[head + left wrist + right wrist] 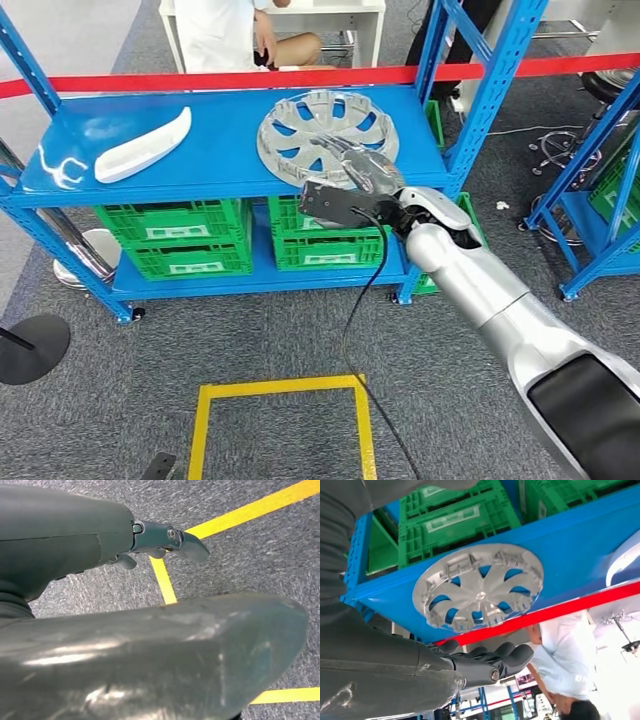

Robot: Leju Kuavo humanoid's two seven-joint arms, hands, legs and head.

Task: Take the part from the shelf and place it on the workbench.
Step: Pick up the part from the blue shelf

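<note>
Head view: silver spoked plastic wheel cover lay flat on the blue metal shelf; right hand hovered at its near rim, holding nothing. Right wrist view: fingers loosely curled, clear of the cover; best hook the rim. Left wrist view: left hand empty, over the floor.
</note>
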